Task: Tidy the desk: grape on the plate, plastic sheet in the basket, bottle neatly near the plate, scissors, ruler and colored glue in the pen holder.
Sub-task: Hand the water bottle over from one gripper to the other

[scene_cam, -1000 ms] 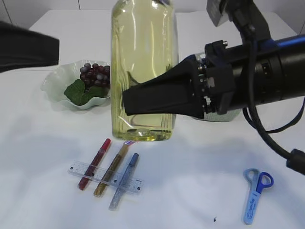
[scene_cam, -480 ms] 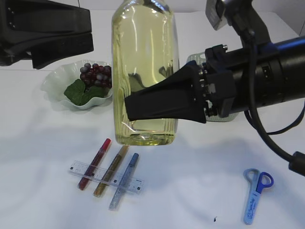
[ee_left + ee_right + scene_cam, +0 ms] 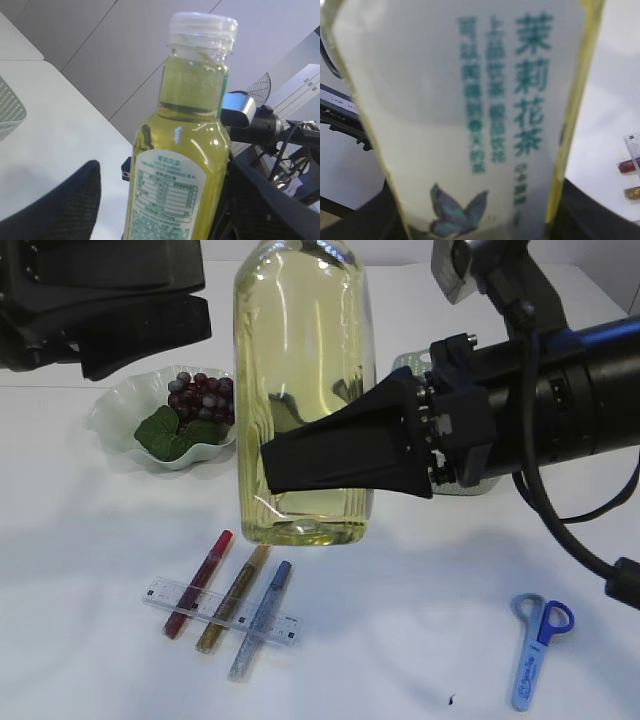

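Above table, right gripper (image 3: 300,465) clamps bottle (image 3: 300,350), left gripper (image 3: 150,320) open, ruler (image 3: 222,611) below.

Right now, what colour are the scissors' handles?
The scissors have blue handles, one loop paler, one darker; the exterior view shows them best.

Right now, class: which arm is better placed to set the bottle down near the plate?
The right: the right gripper already clasps the tea bottle, upright beside the plate. The left gripper stands open, off it.

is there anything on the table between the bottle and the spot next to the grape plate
Nothing visible. The bottle, held upright by the right gripper, is just right of the plate; the table between looks bare.
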### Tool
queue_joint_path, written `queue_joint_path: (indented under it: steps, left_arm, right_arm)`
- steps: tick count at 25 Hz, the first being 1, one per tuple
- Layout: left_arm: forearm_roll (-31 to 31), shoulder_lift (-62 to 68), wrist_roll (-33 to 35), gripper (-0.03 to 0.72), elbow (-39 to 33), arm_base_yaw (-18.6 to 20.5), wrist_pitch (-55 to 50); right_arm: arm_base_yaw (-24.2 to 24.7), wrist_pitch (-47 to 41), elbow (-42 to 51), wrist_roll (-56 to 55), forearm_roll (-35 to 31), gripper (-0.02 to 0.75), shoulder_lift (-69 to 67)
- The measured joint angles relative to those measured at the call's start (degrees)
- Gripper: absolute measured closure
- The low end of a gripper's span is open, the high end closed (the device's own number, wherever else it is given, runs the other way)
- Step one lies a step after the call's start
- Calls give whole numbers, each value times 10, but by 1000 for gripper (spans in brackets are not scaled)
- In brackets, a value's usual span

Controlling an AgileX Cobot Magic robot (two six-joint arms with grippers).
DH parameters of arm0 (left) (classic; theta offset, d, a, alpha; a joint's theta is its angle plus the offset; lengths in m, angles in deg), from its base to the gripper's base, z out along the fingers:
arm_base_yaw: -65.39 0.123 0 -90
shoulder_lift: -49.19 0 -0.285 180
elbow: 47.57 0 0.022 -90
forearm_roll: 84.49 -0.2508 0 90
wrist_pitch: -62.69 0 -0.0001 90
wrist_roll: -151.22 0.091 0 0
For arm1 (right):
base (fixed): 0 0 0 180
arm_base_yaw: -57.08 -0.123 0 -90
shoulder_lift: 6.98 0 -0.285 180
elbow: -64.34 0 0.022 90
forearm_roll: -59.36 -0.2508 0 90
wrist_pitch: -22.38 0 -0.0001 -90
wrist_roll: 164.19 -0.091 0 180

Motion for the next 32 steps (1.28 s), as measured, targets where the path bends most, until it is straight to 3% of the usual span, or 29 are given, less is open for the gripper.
queue_joint_path:
  steps: [11, 18, 32]
  left_arm:
    - [2, 31, 0, 22, 17, -21, 7]
    - [4, 59, 0, 17, 53, -71, 5]
    - [11, 106, 0, 20, 63, -88, -8]
  right_arm:
    - [0, -1, 0, -8, 0, 294, 0]
    - [0, -1, 0, -11, 4, 294, 0]
    - [0, 2, 0, -28, 5, 294, -1]
